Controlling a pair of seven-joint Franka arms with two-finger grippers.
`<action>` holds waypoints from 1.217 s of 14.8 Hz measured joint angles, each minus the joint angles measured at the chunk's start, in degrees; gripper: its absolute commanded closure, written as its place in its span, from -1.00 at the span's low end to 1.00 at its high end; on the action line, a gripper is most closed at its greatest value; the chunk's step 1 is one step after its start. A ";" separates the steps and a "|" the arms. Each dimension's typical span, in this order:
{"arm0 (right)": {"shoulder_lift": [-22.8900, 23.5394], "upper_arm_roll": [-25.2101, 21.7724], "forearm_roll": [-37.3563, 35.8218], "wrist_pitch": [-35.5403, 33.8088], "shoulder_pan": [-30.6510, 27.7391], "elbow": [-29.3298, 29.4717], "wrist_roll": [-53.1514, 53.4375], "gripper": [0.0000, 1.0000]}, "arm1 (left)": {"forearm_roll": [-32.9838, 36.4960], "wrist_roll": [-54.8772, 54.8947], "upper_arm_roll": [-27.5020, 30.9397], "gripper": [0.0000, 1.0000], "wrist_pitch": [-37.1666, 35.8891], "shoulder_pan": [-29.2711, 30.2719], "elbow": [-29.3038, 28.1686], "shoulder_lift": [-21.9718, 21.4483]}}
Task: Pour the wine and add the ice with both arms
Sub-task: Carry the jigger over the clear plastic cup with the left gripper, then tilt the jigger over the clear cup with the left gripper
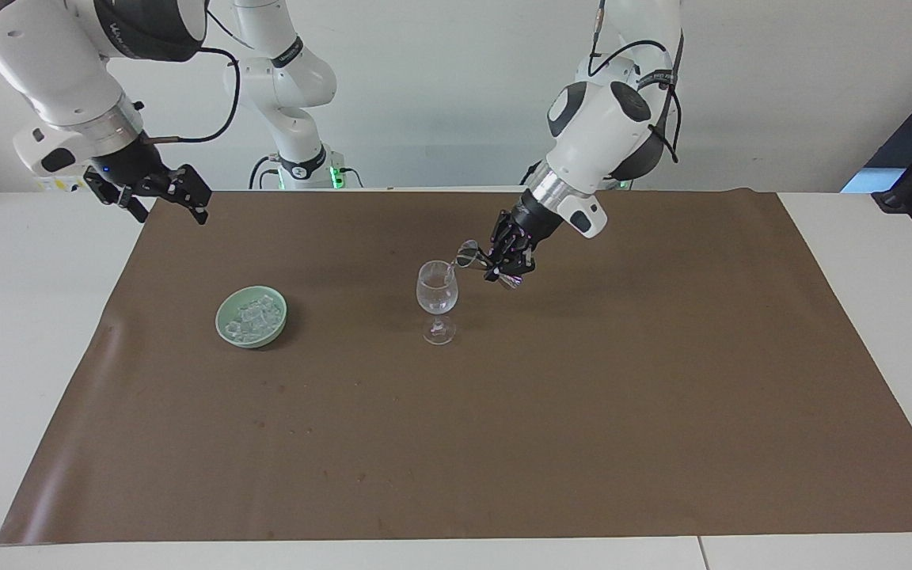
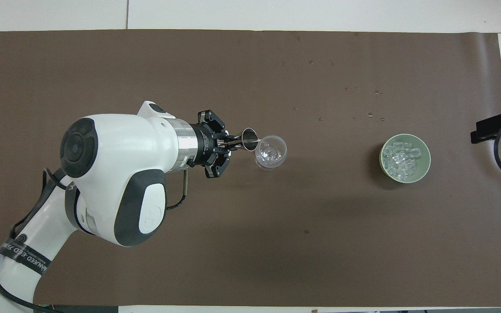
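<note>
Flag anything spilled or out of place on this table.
Small clear specks lie scattered on the brown mat, just farther from the robots than the green bowl of ice; they look like stray droplets or ice bits. Otherwise nothing stands out.

Spread flat over a white worktop [image 1: 20,332], a brown paper sheet [image 1: 583,412] reaching almost to the edges, faintly stained, with a few tiny scattered droplets [image 2: 368,114] farther from the robots than the bowl.
</note>
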 measured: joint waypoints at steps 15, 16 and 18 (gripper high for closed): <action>0.00 0.00 0.00 0.00 0.00 0.00 0.00 -1.00 | 20.01 -7.09 -0.30 1.00 0.94 -4.36 1.16 1.05; 0.00 0.00 0.00 0.00 0.00 0.00 0.00 -1.00 | 21.23 -7.29 -0.31 1.00 0.78 -4.57 1.56 1.19; 0.00 0.00 0.00 0.00 0.00 0.00 0.00 -1.00 | 24.08 -7.53 -0.31 1.00 -0.45 -4.87 2.79 1.60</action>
